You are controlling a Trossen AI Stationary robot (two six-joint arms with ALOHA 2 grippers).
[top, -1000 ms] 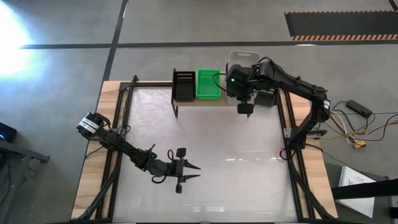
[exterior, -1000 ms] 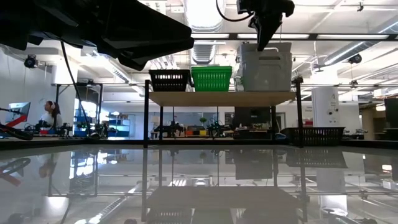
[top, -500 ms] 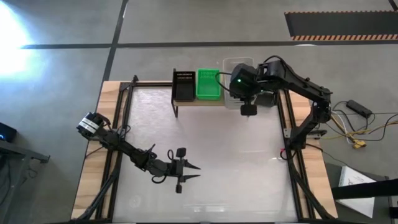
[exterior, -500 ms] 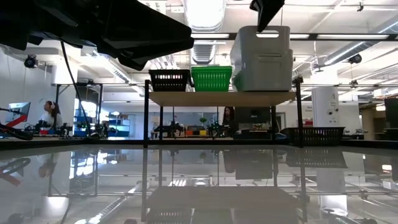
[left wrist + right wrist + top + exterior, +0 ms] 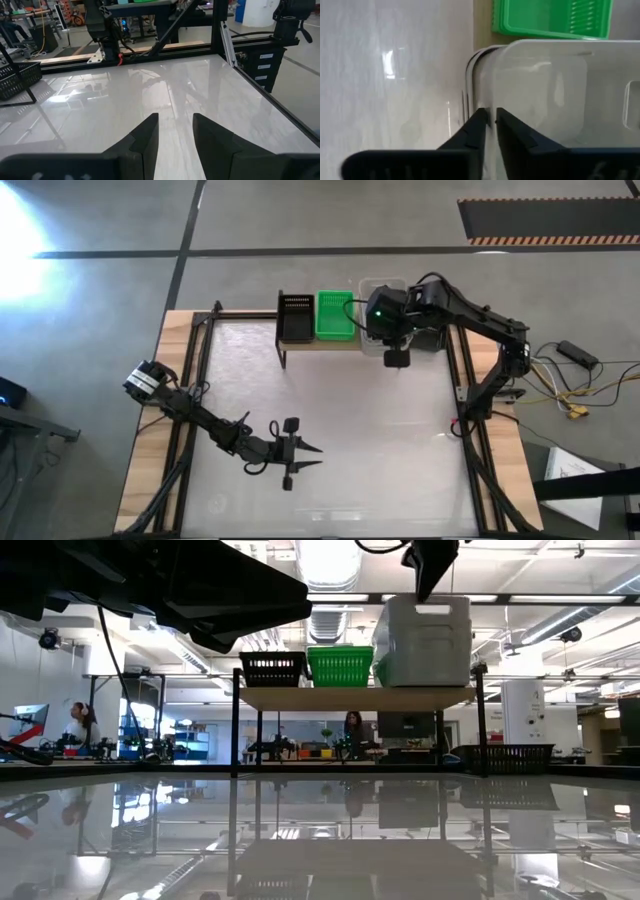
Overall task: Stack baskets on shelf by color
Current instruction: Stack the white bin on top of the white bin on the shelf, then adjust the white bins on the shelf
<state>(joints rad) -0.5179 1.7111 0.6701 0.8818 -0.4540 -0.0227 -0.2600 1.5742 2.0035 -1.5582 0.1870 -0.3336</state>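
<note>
The shelf (image 5: 350,698) stands at the table's far edge. On it, from left to right, sit a black basket (image 5: 295,315), a green basket (image 5: 335,313) and a translucent white basket (image 5: 378,298). The white basket (image 5: 425,645) stands upright on the shelf's right end. In the right wrist view a second white rim (image 5: 470,75) shows just outside it. My right gripper (image 5: 397,360) is above the white basket's near side, shut on it. My left gripper (image 5: 305,457) hovers open over the table's near middle and holds nothing. My right gripper (image 5: 491,131) pinches the white basket's near wall at its rim (image 5: 491,116). One finger (image 5: 507,127) is inside the basket and one (image 5: 477,127) is outside. The fingers come from above, pointing down. The basket is upright, with its bottom on the shelf's right end (image 5: 440,690).
Another black basket (image 5: 500,758) sits on the table by the shelf's right legs, also seen in the left wrist view (image 5: 17,80). The glossy table (image 5: 330,410) stretches between the shelf and my left gripper. A person (image 5: 353,725) is far behind the shelf.
My right gripper has carried the white basket a little toward the near edge, over the shelf's right end. It has then lowered the basket, which now stands level beside the green one. The left arm has kept still.
</note>
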